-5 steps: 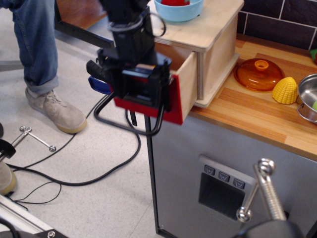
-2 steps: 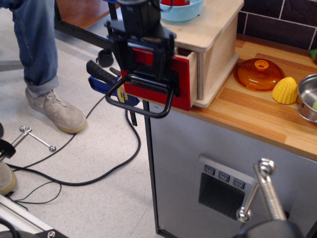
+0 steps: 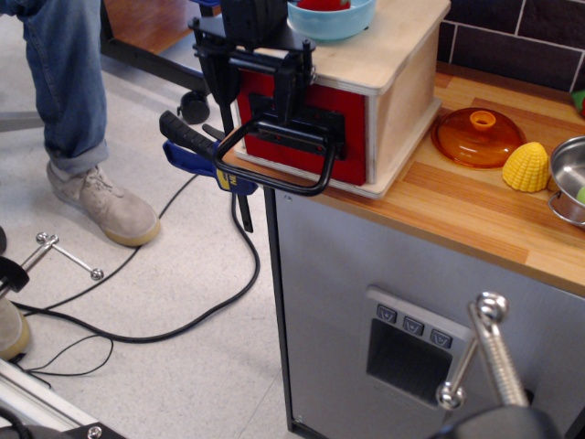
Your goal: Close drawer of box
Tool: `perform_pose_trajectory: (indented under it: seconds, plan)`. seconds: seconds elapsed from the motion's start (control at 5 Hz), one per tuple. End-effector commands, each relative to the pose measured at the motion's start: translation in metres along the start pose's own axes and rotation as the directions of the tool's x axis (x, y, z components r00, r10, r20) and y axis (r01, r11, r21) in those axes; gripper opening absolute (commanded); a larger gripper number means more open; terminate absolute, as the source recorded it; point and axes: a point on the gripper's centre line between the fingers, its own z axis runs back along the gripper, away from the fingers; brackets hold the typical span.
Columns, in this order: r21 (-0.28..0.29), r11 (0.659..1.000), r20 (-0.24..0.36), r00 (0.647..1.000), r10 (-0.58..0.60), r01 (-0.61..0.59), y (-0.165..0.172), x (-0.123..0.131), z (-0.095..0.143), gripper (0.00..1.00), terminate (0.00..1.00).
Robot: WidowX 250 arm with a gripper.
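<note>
Directly behind pincer (image 3: 259,69), drawer (image 3: 306,128)

A single black robot arm (image 3: 254,14) is being seen entering from the 12 o'clock edge of the frame and reaching downward. Its wrist is being held roughly vertical, and the black gripper (image 3: 260,78) is being pointed down toward 6 o'clock. Two dark fingers (image 3: 212,78) are being held apart, one toward 9 o'clock and the other toward 3 o'clock of the wrist, with a clear gap kept between them. Nothing is being clasped between the fingers. The upper arm is being cut off by the frame.
</note>
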Motion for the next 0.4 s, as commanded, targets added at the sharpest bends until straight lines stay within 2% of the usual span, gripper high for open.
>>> perform_pose_trajectory:
  seconds: [0.0,0.2]
  plan:
    - [-0.011,1.0,0.039,0.999,0.014,-0.013,0.0098,0.0434,0.0255,1.0,0.0]
    - [-0.023,1.0,0.076,0.997,-0.004,0.006,0.0121,0.041,0.0299,1.0,1.0]
